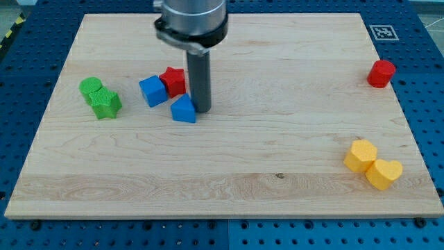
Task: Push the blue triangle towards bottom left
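From where I stand, the rod comes straight down from the arm's grey collar at the view's top, and my tip rests on the desk just beside the blue triangle, on the triangle's right edge and a touch toward its upper corner. They look to be touching or all but touching; I cannot tell which. There is no gripper here to open or close, only this bare rod, holding nothing.

That placement is the thing that matters. The triangle lies to the view's left of the tip and very slightly lower, so a push toward the bottom left would carry it roughly the way it needs to go. I'd judge the tip wants to sit a little higher on the block first, or the push may send it more left than down.

Just above the triangle sit a blue cube and a red block, close together and near the rod's left side. Further left are two green blocks, touching one another. The path down and left of the triangle is bare wood.

Well apart, a red cylinder stands at the right edge, and two yellow blocks sit together at the bottom right.
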